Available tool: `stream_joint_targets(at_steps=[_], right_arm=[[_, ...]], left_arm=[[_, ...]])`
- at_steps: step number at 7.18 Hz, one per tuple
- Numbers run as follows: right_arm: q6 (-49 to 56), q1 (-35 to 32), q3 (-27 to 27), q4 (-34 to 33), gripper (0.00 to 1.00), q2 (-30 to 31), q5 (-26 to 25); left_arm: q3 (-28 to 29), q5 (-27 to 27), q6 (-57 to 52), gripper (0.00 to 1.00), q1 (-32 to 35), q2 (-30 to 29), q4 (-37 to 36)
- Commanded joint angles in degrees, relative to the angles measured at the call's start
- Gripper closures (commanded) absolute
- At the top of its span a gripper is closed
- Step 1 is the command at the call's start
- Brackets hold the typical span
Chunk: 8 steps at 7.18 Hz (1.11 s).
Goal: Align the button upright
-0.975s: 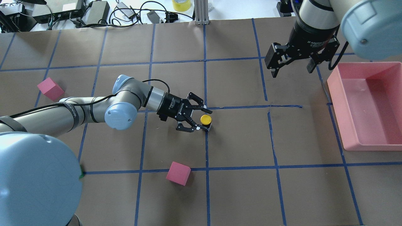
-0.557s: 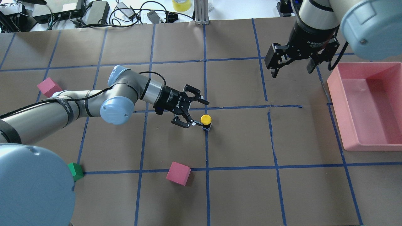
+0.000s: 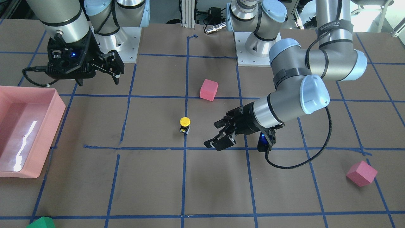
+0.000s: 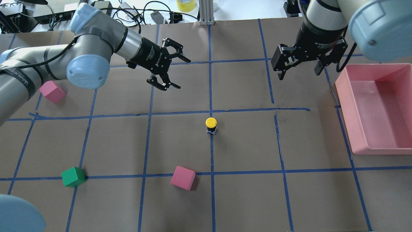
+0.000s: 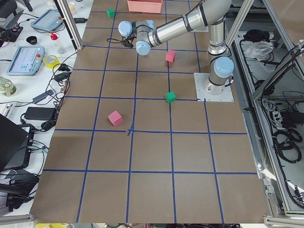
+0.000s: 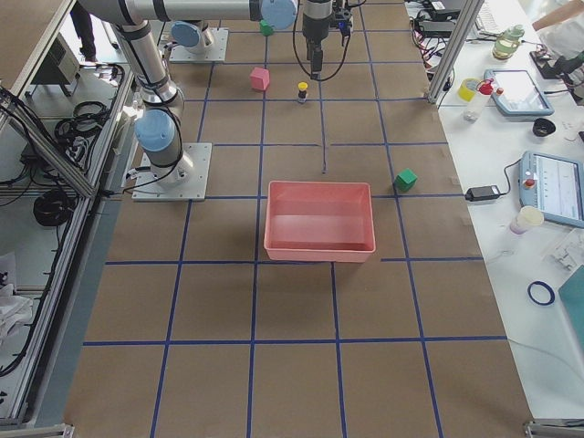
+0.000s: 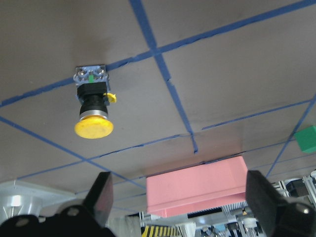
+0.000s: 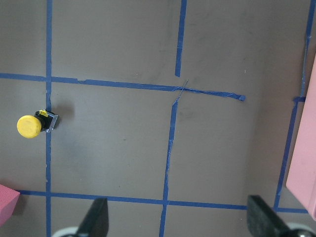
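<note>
The button (image 4: pixel 211 124) stands upright on a blue tape line mid-table, with its yellow cap up and its metallic base on the table. It also shows in the front view (image 3: pixel 185 123), the left wrist view (image 7: pixel 92 106) and the right wrist view (image 8: pixel 30 126). My left gripper (image 4: pixel 179 73) is open and empty. It is raised, well back and to the left of the button, and also shows in the front view (image 3: pixel 212 135). My right gripper (image 4: pixel 299 74) is open and empty. It hangs high at the far right, beside the bin.
A pink bin (image 4: pixel 346 106) sits at the right edge. One pink cube (image 4: pixel 182 178) lies near the front centre and another (image 4: pixel 51 91) at the left. A green cube (image 4: pixel 73 176) lies at the front left. Cables and boxes line the far edge.
My left gripper has drawn away from the button, rising and moving toward the far left, still open. The button stays upright. The green cube has come into view. The right arm has not moved.
</note>
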<state>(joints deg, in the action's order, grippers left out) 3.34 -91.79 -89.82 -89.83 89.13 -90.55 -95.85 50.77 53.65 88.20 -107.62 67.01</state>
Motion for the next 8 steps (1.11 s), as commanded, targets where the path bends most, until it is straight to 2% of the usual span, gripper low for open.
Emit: stream_joint_targets(at_steps=[1, 2, 3, 4, 5, 7, 8], right_arm=[[0.0, -0.1, 0.0, 0.0, 0.0, 0.0, 0.0], [0.0, -0.1, 0.1, 0.0, 0.0, 0.0, 0.0], [0.0, 0.0, 0.0, 0.0, 0.0, 0.0, 0.0], [0.0, -0.1, 0.0, 0.0, 0.0, 0.0, 0.0], [0.0, 0.0, 0.0, 0.0, 0.0, 0.0, 0.0], [0.0, 0.0, 0.0, 0.0, 0.0, 0.0, 0.0], [0.0, 0.0, 0.0, 0.0, 0.0, 0.0, 0.0]], left_arm=[[1.3, 7.5, -20.1, 0.03, -3.5, 2.9, 0.2], [2.7, 17.0, -30.5, 0.0, -4.4, 4.5, 4.2], [6.2, 31.8, -41.0, 0.0, -4.5, 6.2, 12.7], [8.5, 35.1, -43.8, 0.0, -4.5, 8.8, 18.4], [9.2, 41.0, -44.0, 0.0, -4.0, 11.4, 20.8], [8.6, 42.4, -43.8, 0.0, -3.7, 15.3, 24.0], [8.5, 44.8, -44.2, 0.0, -3.7, 15.2, 23.8]])
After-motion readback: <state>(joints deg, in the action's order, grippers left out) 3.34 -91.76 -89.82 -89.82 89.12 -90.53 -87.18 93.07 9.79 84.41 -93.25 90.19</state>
